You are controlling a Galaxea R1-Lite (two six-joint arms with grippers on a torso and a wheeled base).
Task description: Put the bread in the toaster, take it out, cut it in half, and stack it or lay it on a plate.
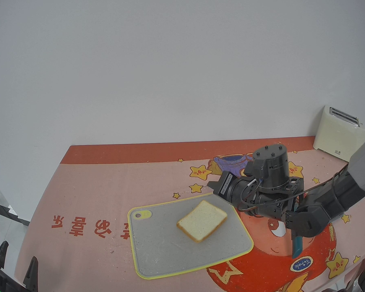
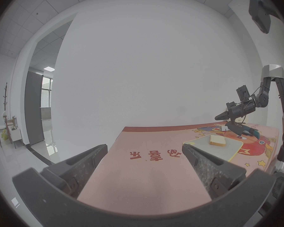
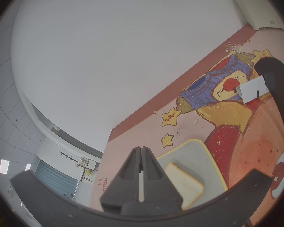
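A slice of bread lies flat on a grey cutting board with a yellow rim, near the table's middle. My right gripper hovers just beyond the board's far right corner, a short way from the bread, fingers shut with nothing between them. The right wrist view shows the shut right gripper above the bread and the board. My left gripper stands open and empty off the table's near left corner, with its fingertips at the lower left edge. A cream toaster stands at the far right.
A teal handle, seemingly a knife's, lies on the table under the right arm, right of the board. The cartoon-print cloth covers the table, bare on its left half. A plain wall rises behind the far edge.
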